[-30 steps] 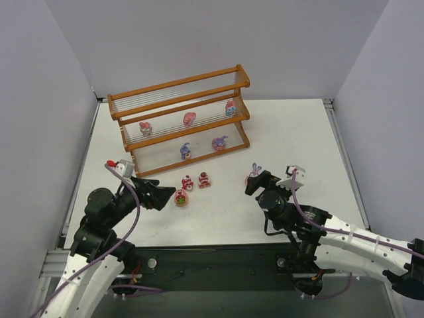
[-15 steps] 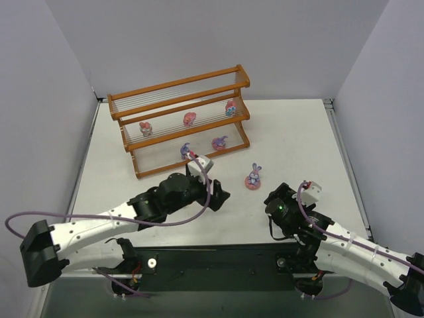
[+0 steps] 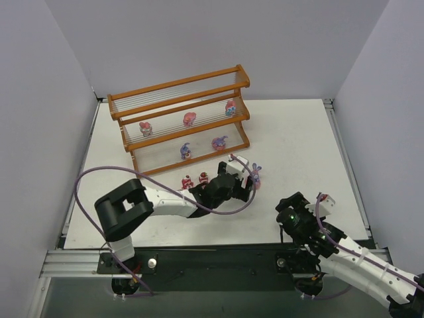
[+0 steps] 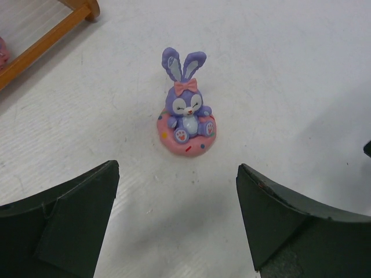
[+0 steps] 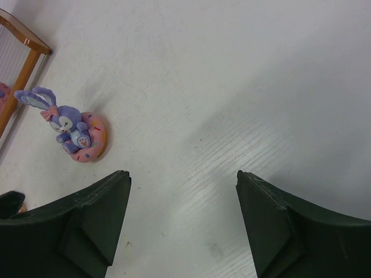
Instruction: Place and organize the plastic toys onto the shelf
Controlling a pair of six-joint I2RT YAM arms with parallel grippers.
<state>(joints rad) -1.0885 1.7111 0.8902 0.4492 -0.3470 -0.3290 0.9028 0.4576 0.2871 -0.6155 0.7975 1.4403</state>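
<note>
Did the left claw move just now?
Yes. The left claw swept right, from near the shelf's left post to the purple bunny by its right post.

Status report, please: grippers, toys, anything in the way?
Left gripper open, lined up on purple bunny. Right gripper open, empty. Nothing in the way.

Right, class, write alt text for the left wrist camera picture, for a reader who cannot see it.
A purple bunny figurine on a pink round base stands upright on the white table, just ahead of the open left gripper. A corner of the wooden shelf shows at upper left.
</note>
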